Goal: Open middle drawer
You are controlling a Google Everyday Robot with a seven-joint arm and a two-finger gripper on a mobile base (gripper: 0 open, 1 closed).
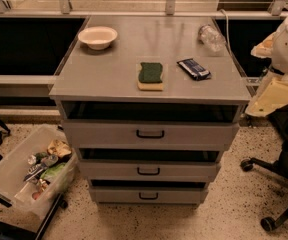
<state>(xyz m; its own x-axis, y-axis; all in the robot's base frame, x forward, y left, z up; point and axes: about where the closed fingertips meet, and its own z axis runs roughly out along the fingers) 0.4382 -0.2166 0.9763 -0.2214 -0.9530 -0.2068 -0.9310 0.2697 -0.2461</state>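
Nearest me, at the lower left, is a clear plastic bin (11,170) of mixed scraps on the speckled floor. At the lower right are the castors of an office chair (268,224). Both sit off to the sides, so the approach to the cabinet front is open down the middle. The middle drawer (109,171) is the second of three grey fronts, directly below the top drawer (99,133) and above the bottom drawer (116,196), with its small black bar handle (148,171) centred on the front. A dark gap shows above each front, but I judge that to be my high viewing angle and not a drawer pulled out, so I read the middle one as not yet opened. On the cabinet top (109,69) are a white bowl (97,36) at the back left, a green sponge (150,75) near the front edge, a dark snack packet (194,68) beside it and a clear bottle (211,36) lying at the back right. None of them overhangs the drawers, so they should stay out of the pull. The gripper (275,95) is what I take the cream-coloured piece at the right edge to be, held beside the cabinet a little above countertop height and well apart from the handle. That looks like a parked position, keeping my view of the fronts clear. Whether the gripper is open or closed I cannot tell, and I see nothing in it. My next move would bring it down and left to that middle handle.
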